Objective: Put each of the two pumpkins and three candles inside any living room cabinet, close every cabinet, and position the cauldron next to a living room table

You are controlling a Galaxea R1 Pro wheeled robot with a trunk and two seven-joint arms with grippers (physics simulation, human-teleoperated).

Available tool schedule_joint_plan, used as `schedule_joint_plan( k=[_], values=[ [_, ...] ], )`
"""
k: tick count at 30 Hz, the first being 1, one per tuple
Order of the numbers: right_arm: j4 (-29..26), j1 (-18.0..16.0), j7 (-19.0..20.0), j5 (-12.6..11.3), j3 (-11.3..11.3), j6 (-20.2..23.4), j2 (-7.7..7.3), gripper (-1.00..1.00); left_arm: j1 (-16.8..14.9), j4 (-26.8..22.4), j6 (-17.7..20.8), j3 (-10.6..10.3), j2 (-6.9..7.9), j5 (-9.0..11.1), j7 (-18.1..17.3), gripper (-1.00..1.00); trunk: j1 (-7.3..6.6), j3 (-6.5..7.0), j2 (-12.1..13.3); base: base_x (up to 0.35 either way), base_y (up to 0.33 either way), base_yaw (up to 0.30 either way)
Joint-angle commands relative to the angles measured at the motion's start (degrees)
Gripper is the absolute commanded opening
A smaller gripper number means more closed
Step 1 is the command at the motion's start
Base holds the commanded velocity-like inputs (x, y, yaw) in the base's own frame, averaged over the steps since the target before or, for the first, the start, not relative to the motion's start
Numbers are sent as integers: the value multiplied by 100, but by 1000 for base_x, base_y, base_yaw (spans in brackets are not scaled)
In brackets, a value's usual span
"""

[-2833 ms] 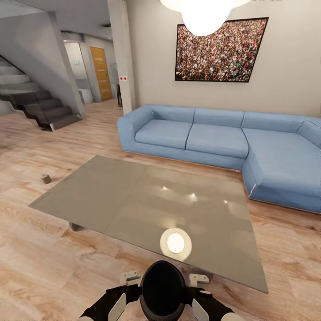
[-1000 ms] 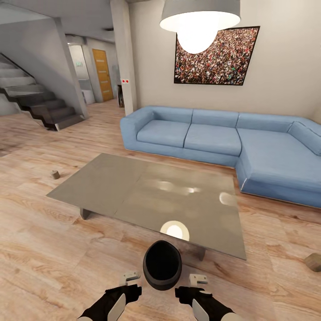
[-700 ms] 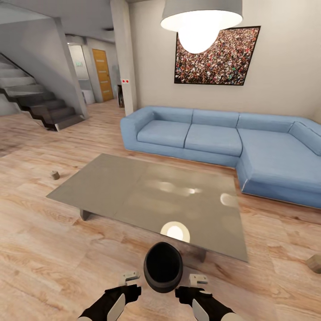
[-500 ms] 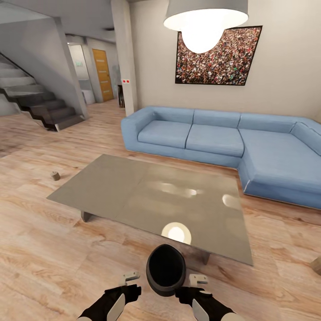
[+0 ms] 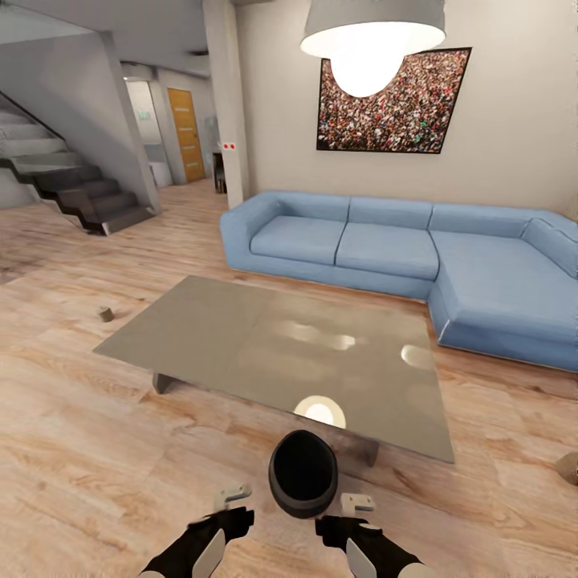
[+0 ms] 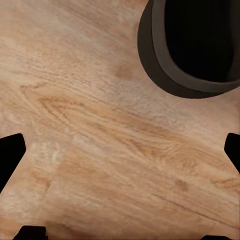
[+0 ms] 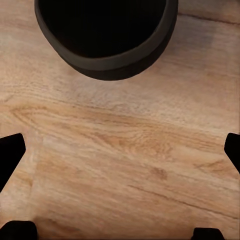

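The cauldron (image 5: 303, 474), a squat black pot with an open mouth, stands on the wooden floor just in front of the near edge of the table (image 5: 241, 337), a low rectangle with a glossy grey top. My left gripper (image 5: 230, 514) and right gripper (image 5: 351, 515) hover low on either side behind it, both open and apart from it. In the left wrist view the cauldron (image 6: 195, 45) lies beyond my left gripper (image 6: 120, 165). The right wrist view shows the cauldron (image 7: 105, 35) ahead of my right gripper (image 7: 120, 160), with bare floor between the fingers.
A blue corner sofa (image 5: 401, 249) runs behind and right of the table. A small stubby greyish object (image 5: 105, 314) lies on the floor left of the table, a tan one (image 5: 567, 467) at the right edge. Stairs (image 5: 72, 193) rise at far left. A lamp (image 5: 373, 32) hangs overhead.
2.8 s ago the cauldron sat close between both grippers. It now stands on the floor ahead of them. The view has pulled back and drifted slightly.
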Motion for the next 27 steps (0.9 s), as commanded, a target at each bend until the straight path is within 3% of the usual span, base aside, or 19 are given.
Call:
schedule_joint_plan(
  k=[1, 13, 18, 22, 27],
  values=[
    [-14, 0, -29, -57, 30, 31, 0, 100, 0, -13, 26, -43, 3, 54, 41, 100, -2, -5, -3, -117, 33, 12],
    [-15, 0, -31, -57, 30, 28, 0, 100, 0, 35, 9, -43, 11, 34, 103, 100, -2, -5, -3, -20, 6, 149],
    [-16, 0, -37, -57, 30, 23, 0, 100, 0, 38, 30, -16, 149, 39, 122, 100, -2, -5, -3, 0, 0, 181],
    [-16, 0, -39, -57, 30, 23, 0, 100, 0, 39, 43, 222, 199, 76, 238, 100, -2, -5, -3, 0, 0, 181],
    [-16, 0, -39, -57, 30, 23, 0, 100, 0, 52, 41, 529, 217, 105, 797, 100, -2, -5, -3, 0, 0, 181]
  ],
)
